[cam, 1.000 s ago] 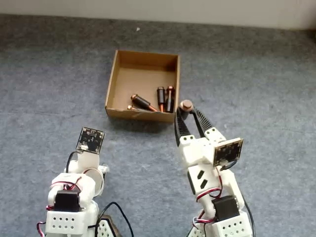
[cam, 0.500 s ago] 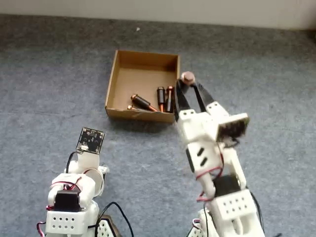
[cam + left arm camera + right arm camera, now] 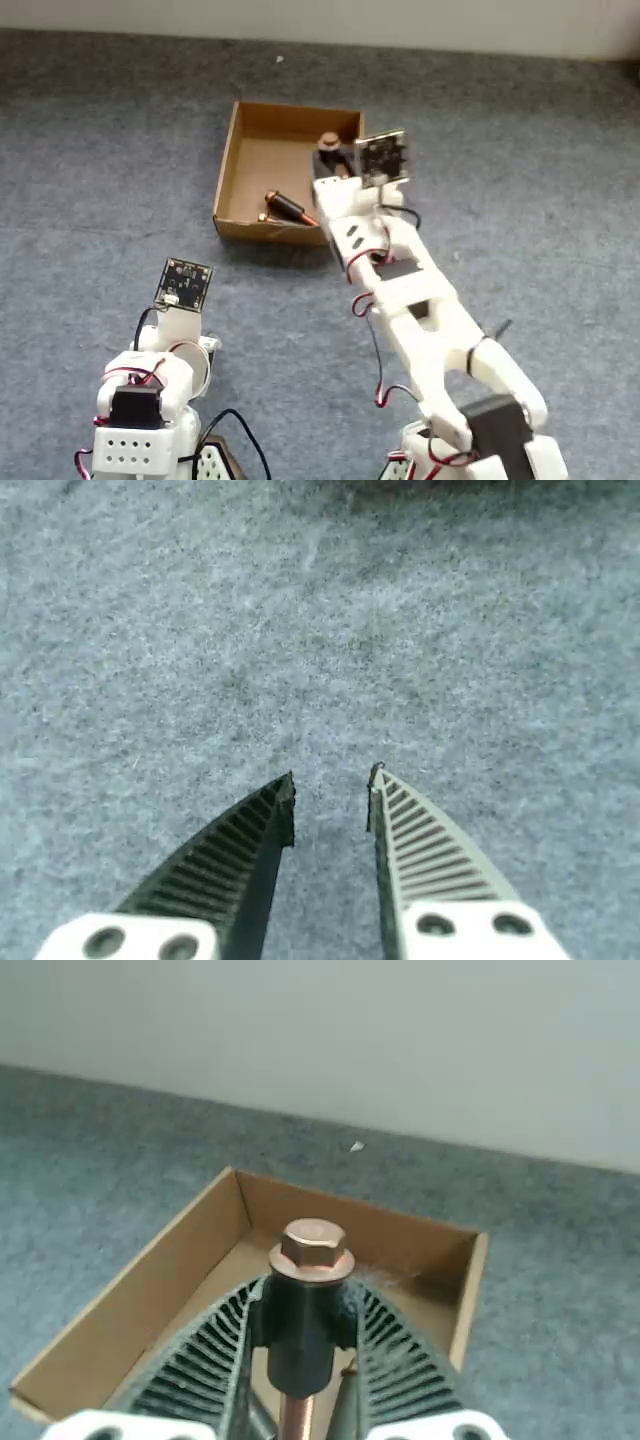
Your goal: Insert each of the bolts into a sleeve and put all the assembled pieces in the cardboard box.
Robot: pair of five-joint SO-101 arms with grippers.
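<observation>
Right fingers [image 3: 200,1360] now above box [image 3: 226,170], holding one sleeved bolt [image 3: 300,1315], several pieces [image 3: 286,207] seemingly inside, left fingers [image 3: 240,850] ajar.

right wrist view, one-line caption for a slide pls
Right hand grips an assembled bolt and sleeve above the open cardboard box.

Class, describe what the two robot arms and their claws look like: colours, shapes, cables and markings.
The left arm and right arm are white plastic with black motors, loose red and black cables and a dark square circuit board at each wrist. The left claw has one black, one pale finger; the right claw has dark ones. All are ribbed and taper to points.
</observation>
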